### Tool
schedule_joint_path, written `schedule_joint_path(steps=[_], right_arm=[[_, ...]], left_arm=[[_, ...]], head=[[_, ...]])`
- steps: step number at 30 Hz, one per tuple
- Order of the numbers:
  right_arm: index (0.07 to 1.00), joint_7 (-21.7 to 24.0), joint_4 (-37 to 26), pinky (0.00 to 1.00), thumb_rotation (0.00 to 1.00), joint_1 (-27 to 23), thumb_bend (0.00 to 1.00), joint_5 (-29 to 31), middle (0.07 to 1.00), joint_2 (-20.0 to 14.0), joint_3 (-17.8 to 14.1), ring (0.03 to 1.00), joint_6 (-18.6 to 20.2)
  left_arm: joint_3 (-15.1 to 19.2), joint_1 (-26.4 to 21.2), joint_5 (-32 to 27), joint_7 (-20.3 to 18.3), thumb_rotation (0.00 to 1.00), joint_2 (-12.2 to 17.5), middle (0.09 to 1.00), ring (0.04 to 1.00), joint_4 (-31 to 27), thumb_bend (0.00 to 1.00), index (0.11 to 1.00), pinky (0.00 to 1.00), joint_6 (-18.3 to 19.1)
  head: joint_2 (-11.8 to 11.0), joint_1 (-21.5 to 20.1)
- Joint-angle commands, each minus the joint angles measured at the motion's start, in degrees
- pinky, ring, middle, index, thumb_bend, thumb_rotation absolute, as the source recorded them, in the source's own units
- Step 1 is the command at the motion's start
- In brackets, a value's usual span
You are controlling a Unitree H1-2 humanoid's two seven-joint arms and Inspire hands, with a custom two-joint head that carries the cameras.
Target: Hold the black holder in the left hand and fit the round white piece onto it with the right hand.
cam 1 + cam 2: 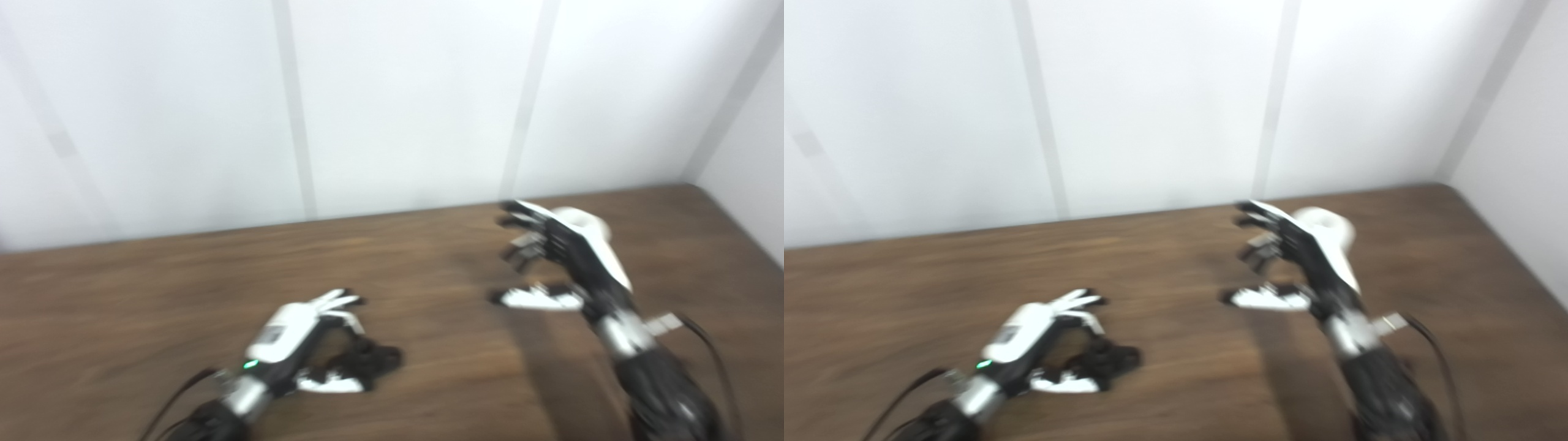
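Early stage: left robot hand (306, 343) curled around the black holder (373, 358) on the table (153, 306); right robot hand (560, 257) spread and empty, the round white piece (1329, 226) just behind it ungrasped, fitting still to do

A dark brown wood-grain worktop (429, 380) fills the lower half of the frame, its far edge meeting a white panelled wall (404, 104) across the upper half. Pale grey vertical seams (294, 110) divide the panels. At the upper right a second white wall (750, 153) forms a corner. Lighting is soft and even; everything looks blurred.
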Motion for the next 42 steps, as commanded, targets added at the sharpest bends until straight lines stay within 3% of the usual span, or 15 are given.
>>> schedule_joint_path(steps=[1, 4, 7, 11, 13, 17, 19, 23, 28, 33, 42], right_arm=[[0.810, -1.11, -2.84, 0.39, 0.15, -4.36, 0.70, -2.28, 0.762, -3.56, -2.33, 0.563, 0.31], [0.799, -2.41, -1.41, 0.42, 0.17, -7.31, 0.72, -4.27, 0.754, -7.36, -5.40, 0.573, -0.29], [0.794, -4.49, 3.26, 0.47, 0.19, -8.63, 0.74, -6.27, 0.767, -10.86, -7.79, 0.622, -3.65], [0.824, -4.63, 8.24, 0.71, 0.28, -9.24, 0.76, -10.81, 0.865, -16.12, -8.77, 0.820, -0.09], [0.864, -3.43, 10.40, 0.81, 0.33, -9.44, 0.82, -11.11, 0.926, -17.97, -8.80, 0.901, 2.20], [0.910, -1.25, 14.47, 0.86, 0.39, -9.92, 0.88, -11.57, 0.979, -20.34, -7.44, 0.968, 5.65], [0.942, 0.07, 15.85, 0.85, 0.41, -10.27, 0.89, -11.29, 0.996, -20.97, -6.59, 0.983, 7.11], [0.997, 3.90, 19.20, 0.73, 0.42, -11.46, 0.98, -10.44, 1.000, -22.23, -3.83, 0.926, 9.64], [1.000, 7.07, 22.83, 0.72, 0.41, -12.73, 1.00, -9.53, 1.000, -21.99, -0.55, 0.946, 10.83], [1.000, 7.82, 27.48, 0.81, 0.39, -14.12, 1.00, -8.91, 1.000, -20.46, 1.80, 0.975, 11.81], [1.000, 7.68, 32.74, 0.89, 0.41, -15.42, 1.00, -8.50, 1.000, -18.46, 4.85, 1.000, 12.33]], left_arm=[[-3.22, 4.11, 3.93, -5.97, 0.05, 1.71, 0.861, 0.931, 2.24, 0.52, 0.480, 0.87, 1.49], [-2.88, 4.34, 4.59, -1.97, 0.05, 1.53, 0.840, 0.901, 4.55, 0.52, 0.480, 0.82, -1.27], [-2.88, 4.20, 4.00, -4.11, 0.05, 1.92, 0.855, 0.920, 4.12, 0.52, 0.480, 0.85, -0.78], [-2.32, 4.69, 2.65, -4.95, 0.05, 2.25, 0.852, 0.917, 2.91, 0.52, 0.481, 0.86, -0.80], [-2.12, 4.92, 2.21, -5.36, 0.05, 2.36, 0.850, 0.915, 2.54, 0.52, 0.482, 0.86, -0.49], [-1.93, 5.11, 1.58, -5.46, 0.05, 2.75, 0.856, 0.922, 2.69, 0.52, 0.482, 0.88, -1.29], [-1.82, 5.18, 1.58, -4.46, 0.05, 2.83, 0.845, 0.906, 3.24, 0.52, 0.482, 0.85, -2.41], [-1.60, 5.43, 1.46, -4.77, 0.05, 3.06, 0.848, 0.907, 3.05, 0.52, 0.482, 0.86, -2.40], [-1.42, 6.16, 1.42, -5.26, 0.05, 3.18, 0.849, 0.910, 2.30, 0.52, 0.481, 0.86, -1.52], [-1.31, 6.47, 1.02, -6.12, 0.05, 3.23, 0.851, 0.912, 1.21, 0.52, 0.482, 0.86, -1.24], [-0.96, 6.87, 0.97, -7.88, 0.05, 3.26, 0.850, 0.915, -1.11, 0.52, 0.482, 0.86, 0.66]], head=[[-0.17, -0.55], [-1.15, -2.50], [-1.98, -4.03], [-3.17, -5.42], [-3.36, -5.47], [-3.81, -5.76], [-3.77, -5.63], [-3.70, -5.44], [-3.50, -5.60], [-3.44, -5.31], [-3.16, -5.04]])
